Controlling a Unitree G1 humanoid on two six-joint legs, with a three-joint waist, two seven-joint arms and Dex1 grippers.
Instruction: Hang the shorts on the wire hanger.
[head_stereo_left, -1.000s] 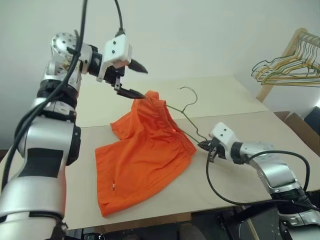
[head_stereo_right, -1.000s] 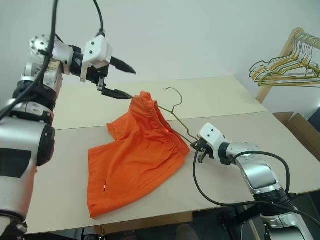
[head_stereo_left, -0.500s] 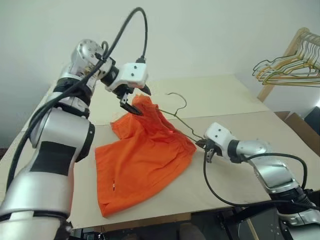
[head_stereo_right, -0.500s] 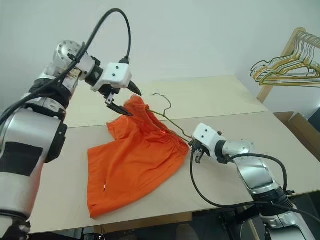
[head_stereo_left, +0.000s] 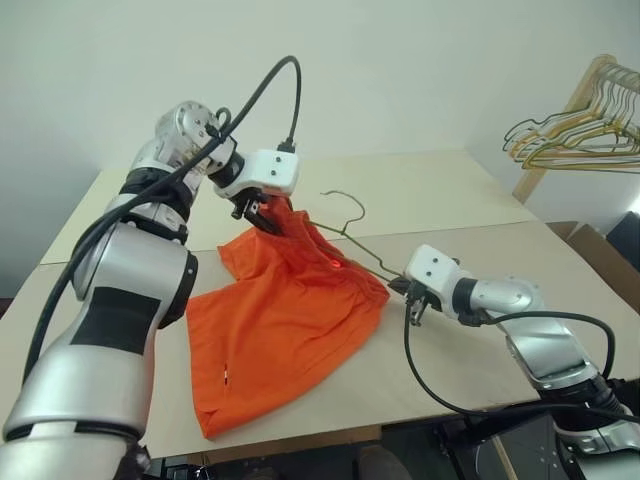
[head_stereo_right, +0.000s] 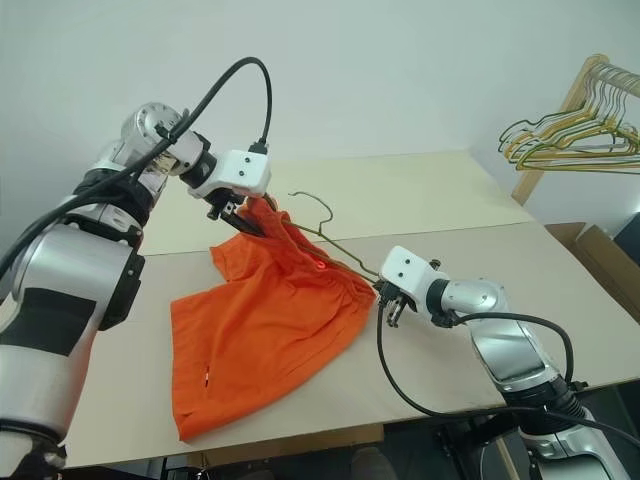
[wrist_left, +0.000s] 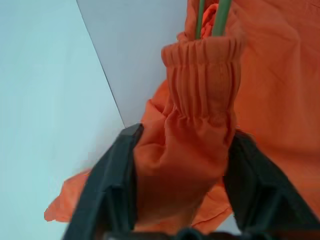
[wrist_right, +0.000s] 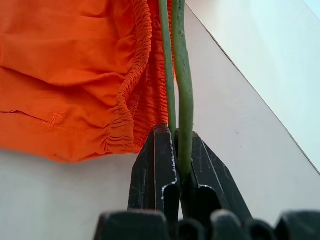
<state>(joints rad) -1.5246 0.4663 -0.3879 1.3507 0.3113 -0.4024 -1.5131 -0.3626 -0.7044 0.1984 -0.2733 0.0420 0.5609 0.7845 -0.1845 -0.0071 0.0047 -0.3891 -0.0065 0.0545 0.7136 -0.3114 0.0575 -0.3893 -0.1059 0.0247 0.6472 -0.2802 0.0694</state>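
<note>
The left gripper (wrist_left: 182, 165) has its two black fingers (wrist_left: 112, 185) pressed on either side of a bunched fold of the shorts (wrist_left: 200, 125), the gathered elastic waistband standing up just past the grip. Two strands of the wire hanger (wrist_left: 220, 17) slip into the waistband opening. Pale table (wrist_left: 50, 100) lies beneath, more orange fabric spread beside it.

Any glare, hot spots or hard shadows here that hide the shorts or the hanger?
Left eye view: even light, soft shadows only on the table; a small bright red spot glows on the shorts. Right wrist view: no glare, the wire hanger reads plainly in the right hand. Left wrist view: the left hand is dark, the gripped fold well lit.
</note>
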